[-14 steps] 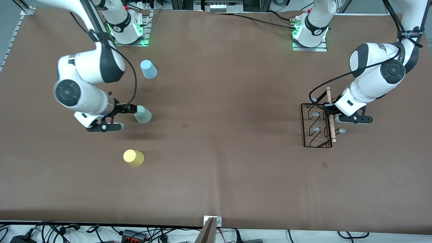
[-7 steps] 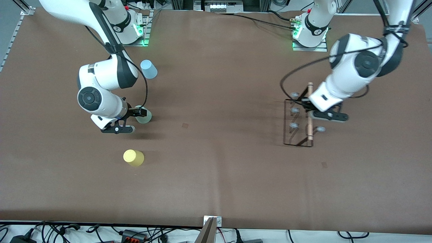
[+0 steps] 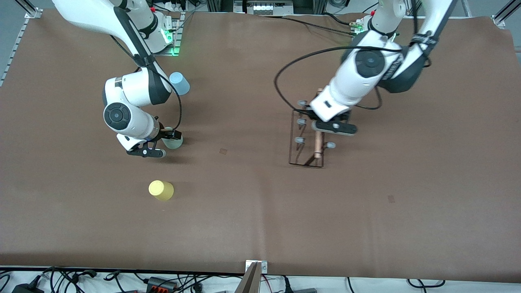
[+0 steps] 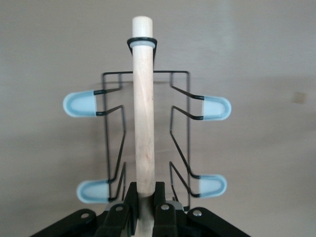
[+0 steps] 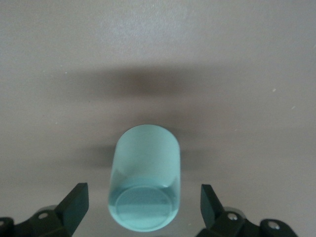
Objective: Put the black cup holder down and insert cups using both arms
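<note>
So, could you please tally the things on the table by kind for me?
Cups: 3 (mint green cup, yellow cup, light blue cup)
Black cup holder: 1
Total: 4

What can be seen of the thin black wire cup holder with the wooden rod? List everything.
The black wire cup holder is a thin metal frame with pale-tipped prongs on both sides and a light wooden rod down its centre. The left gripper is shut on that rod, holding the rack upright over the table's middle. No cups hang on it.
</note>
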`<state>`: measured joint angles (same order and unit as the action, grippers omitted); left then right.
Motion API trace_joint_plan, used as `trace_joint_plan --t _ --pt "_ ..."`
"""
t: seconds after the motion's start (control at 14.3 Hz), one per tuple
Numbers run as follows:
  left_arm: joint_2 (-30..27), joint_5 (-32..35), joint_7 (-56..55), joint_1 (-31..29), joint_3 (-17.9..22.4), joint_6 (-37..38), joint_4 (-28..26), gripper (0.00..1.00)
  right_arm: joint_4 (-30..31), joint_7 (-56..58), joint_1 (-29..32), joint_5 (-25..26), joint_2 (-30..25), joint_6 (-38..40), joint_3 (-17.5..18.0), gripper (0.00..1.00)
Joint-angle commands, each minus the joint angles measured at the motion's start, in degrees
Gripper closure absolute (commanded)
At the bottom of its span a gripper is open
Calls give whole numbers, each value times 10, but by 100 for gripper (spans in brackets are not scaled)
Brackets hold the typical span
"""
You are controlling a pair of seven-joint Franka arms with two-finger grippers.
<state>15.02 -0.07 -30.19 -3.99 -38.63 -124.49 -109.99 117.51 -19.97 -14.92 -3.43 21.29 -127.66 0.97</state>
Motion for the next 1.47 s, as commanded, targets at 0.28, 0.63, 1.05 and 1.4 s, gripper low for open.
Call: trace_joint_plan --t 0.28,0.63,1.05,1.4 --pt "111 53 -136 129 5 18 139 100 15 1 1 -33 2 -24 3 0" --pt "177 138 -246 190 7 14 187 100 14 1 4 -32 10 -22 2 0" --pt "213 170 -281 203 7 14 195 79 9 2 6 -31 14 -22 -1 26" --pt "194 133 -323 171 0 133 283 55 -32 5 3 -29 5 20 -2 72"
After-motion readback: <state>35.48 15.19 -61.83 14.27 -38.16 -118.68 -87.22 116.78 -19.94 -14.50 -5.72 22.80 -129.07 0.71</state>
